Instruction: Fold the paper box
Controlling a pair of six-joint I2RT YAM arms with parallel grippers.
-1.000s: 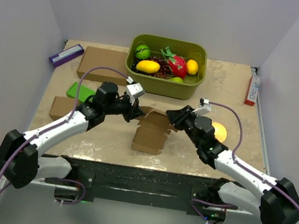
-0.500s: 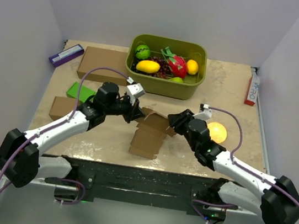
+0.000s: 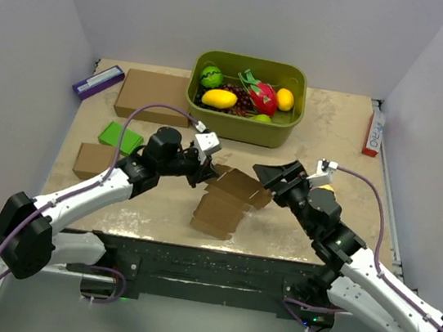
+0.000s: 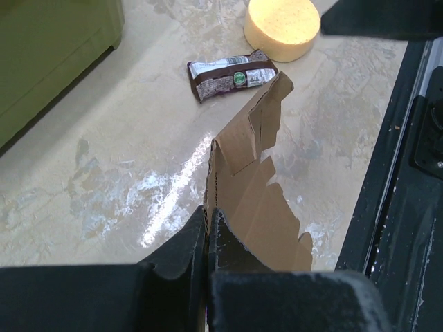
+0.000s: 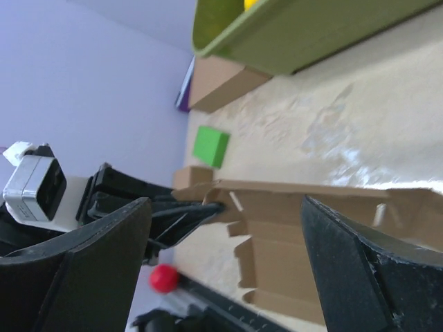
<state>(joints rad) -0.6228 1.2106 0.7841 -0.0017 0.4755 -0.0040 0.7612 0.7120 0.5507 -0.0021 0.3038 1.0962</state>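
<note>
**Paper box held at one edge, fold barely begun**

The jagged-edged, thin brown cardboard paper box [image 3: 224, 204] sits partly lifted over the near middle of the beige counter [image 3: 340, 141]. The left end effector [image 3: 202, 172] is clenched on its left edge. The right end effector [image 3: 266, 178] gapes wide just beside its right edge, grasping nothing. Next, the right one likely needs to take a flap and bend it along a crease. Beyond stands an olive-green plastic bin [image 3: 239, 127] of fruit.
</note>
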